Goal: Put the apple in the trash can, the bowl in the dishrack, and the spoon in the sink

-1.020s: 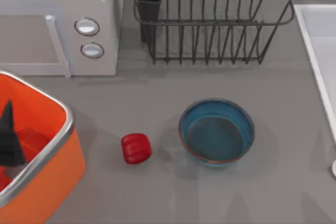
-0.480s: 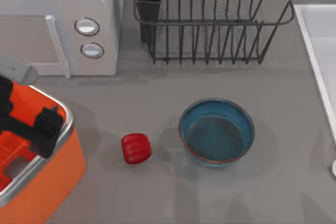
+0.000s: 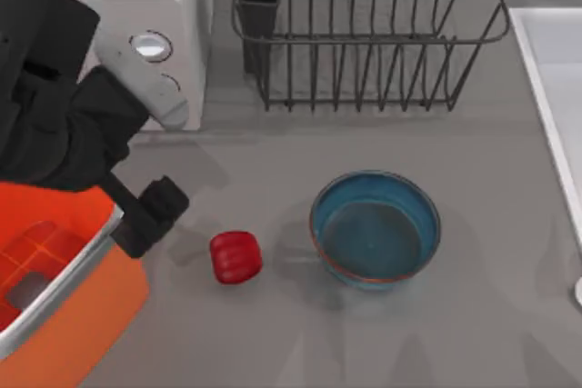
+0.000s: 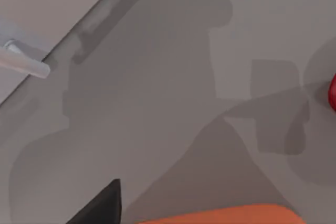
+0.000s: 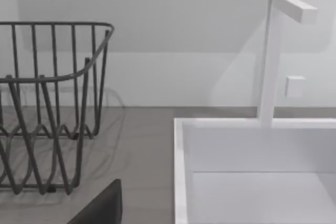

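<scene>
Reaching in from the left, left gripper (image 3: 150, 215) over trash can (image 3: 64, 315) rim, fingers' state can't tell, apple (image 3: 235, 256) on table nr bowl (image 3: 375, 229), dishrack (image 3: 364, 34) behind, sink (image 3: 555, 88) at right.

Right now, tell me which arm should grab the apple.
Left. Its tool hangs just beside the apple, between it and the trash can. The right wrist view looks at the dishrack and sink, away from the apple.
</scene>
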